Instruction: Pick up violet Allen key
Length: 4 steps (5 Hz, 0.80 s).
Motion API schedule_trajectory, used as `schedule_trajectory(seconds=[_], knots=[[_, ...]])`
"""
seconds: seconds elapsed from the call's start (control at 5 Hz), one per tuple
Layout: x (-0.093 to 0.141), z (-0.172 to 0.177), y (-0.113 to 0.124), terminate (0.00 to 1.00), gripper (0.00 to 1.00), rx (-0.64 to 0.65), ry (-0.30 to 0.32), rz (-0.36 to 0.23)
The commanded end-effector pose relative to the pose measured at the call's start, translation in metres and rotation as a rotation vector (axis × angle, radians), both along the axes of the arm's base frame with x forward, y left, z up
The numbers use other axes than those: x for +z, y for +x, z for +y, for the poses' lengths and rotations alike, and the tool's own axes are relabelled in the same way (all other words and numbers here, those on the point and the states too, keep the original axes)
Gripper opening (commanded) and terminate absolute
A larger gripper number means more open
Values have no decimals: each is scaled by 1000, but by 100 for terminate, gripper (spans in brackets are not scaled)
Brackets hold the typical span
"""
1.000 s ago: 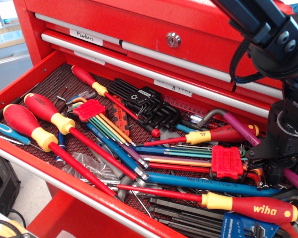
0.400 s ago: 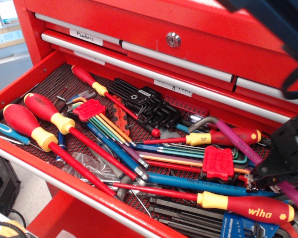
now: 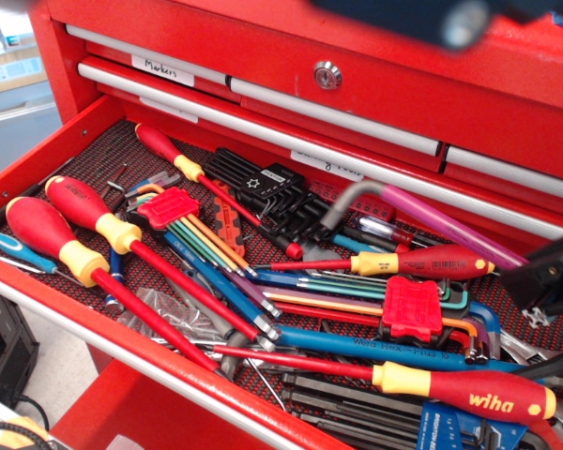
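The pincer (image 3: 552, 281) stood at the far right edge of the view, a dark blurred mass largely cut off by the frame. Its fingertips were not resolved, so how far it stood open could not be told. The right end of the violet Allen key (image 3: 450, 225) ran into that dark mass, which suggested the pincer had hold of it there, though the contact itself was hidden.

Change noted: a second before, the key lay low among the tools with the pincer bearing down on its right portion. Less than half a second before, its grey bent end had begun to lift. At this moment the whole shaft hung clear above the red-handled screwdriver (image 3: 422, 261), sloping up to the left, its grey bent end (image 3: 347, 202) hanging over the black hex key holder (image 3: 281, 202). The arm had also withdrawn upward and to the right, leaving only a blur across the top of the view.

Judgement: the key appeared lifted off the drawer contents, so the pick-up seemed largely accomplished, subject to the grip holding.

Surroundings only slightly disturbed as far as visible: the long blue hex key (image 3: 375, 345), the small multicoloured key set in its red holder (image 3: 174, 208), and the red drawer (image 3: 38, 155) serving as bench.
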State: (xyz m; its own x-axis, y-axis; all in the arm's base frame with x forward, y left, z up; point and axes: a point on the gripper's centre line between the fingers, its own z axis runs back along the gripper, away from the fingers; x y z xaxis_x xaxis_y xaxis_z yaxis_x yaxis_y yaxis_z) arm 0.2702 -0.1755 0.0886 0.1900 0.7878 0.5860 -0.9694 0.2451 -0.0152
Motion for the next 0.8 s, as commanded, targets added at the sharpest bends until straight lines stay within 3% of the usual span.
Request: schedule_trajectory(seconds=[0.0,0.2,0.4,0.6], knots=[[59,15,-10,0,0,8,179,-100],[87,28,-11,0,0,-13,222,-86],[102,39,-8,0,0,-33,178,-92],[110,36,-1,100,0,-56,171,-107]])
